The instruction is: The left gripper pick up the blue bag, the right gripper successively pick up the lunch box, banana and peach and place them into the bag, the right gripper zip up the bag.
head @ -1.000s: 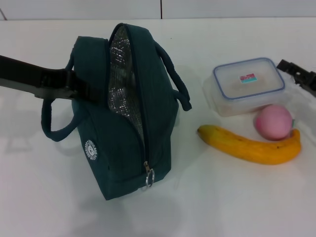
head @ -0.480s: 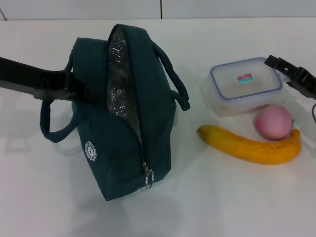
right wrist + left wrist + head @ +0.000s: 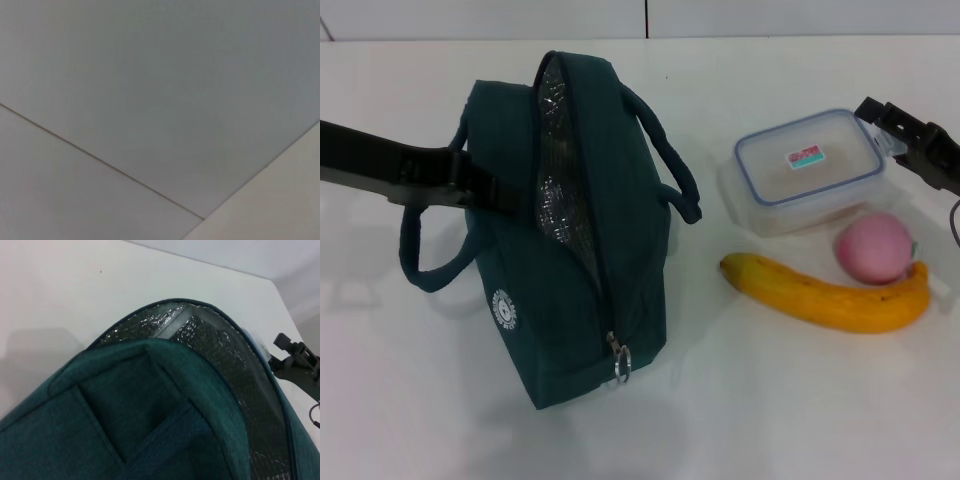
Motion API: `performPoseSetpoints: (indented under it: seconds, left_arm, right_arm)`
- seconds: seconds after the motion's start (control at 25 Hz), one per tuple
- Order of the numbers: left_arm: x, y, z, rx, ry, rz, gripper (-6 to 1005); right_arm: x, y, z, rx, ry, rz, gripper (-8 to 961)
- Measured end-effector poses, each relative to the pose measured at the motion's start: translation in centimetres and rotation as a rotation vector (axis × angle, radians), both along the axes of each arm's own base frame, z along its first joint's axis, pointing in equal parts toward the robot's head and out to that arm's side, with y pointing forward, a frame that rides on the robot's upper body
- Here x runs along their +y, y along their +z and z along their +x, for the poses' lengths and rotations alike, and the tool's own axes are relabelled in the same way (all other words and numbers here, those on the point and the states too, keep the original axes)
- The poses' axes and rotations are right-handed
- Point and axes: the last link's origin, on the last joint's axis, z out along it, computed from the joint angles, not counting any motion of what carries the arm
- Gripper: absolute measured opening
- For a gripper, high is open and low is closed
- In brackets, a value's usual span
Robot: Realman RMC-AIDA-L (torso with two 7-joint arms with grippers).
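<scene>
The blue bag (image 3: 575,240) stands upright on the white table with its top unzipped and silver lining (image 3: 560,190) showing. My left gripper (image 3: 480,185) is shut on the bag's left side by the handle. The clear lunch box (image 3: 807,170) is tilted and raised slightly at its right end, where my right gripper (image 3: 895,140) is open. In front of the box are the pink peach (image 3: 873,247) and the banana (image 3: 830,295). In the left wrist view the bag (image 3: 150,405) fills the picture, with the right gripper (image 3: 295,362) beyond it.
The zipper's metal ring pull (image 3: 622,365) hangs at the bag's near end. White table (image 3: 800,400) stretches in front of the banana. A wall runs along the table's far edge. The right wrist view holds only plain grey surfaces.
The right gripper has moved left with the lunch box, which has shifted toward the bag and tilted. The bag, banana, peach and left arm stay put.
</scene>
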Motion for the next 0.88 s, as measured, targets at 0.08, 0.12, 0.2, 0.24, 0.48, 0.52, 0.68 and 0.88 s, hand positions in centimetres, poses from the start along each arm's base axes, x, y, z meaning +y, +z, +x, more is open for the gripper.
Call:
performPoseSetpoints:
  seconds: [0.08,0.12,0.2,0.24,0.48,0.52,0.68,0.88]
  left_arm:
    - [0.0,-0.1,-0.1,-0.004,0.004,-0.005,29]
    - [0.0,-0.2,-0.1,-0.006,0.005,-0.009,29]
    - [0.1,-0.2,-0.1,-0.006,0.001,-0.01,29]
    - [0.1,-0.2,0.0,-0.006,-0.002,-0.011,29]
    - [0.2,-0.2,0.2,-0.002,-0.01,-0.017,29]
    - [0.2,-0.2,0.2,-0.002,-0.01,-0.017,29]
    - [0.2,-0.1,0.2,0.0,-0.011,-0.017,29]
    - [0.3,-0.1,0.3,-0.001,-0.012,-0.021,29]
  right_arm:
    - [0.1,0.0,-0.2,0.018,-0.003,0.0,826]
    - [0.2,-0.1,-0.4,0.031,-0.006,0.0,807]
    - [0.2,-0.1,-0.6,0.063,-0.013,0.009,767]
    - [0.2,-0.2,-0.7,0.081,-0.015,0.015,747]
    - [0.6,-0.9,-1.9,0.116,0.0,-0.003,629]
    - [0.7,-1.1,-2.1,0.118,0.0,-0.008,590]
    - [0.9,-1.5,-2.7,0.12,0.008,-0.024,436]
    - [0.9,-1.9,-2.9,0.125,0.003,-0.035,424]
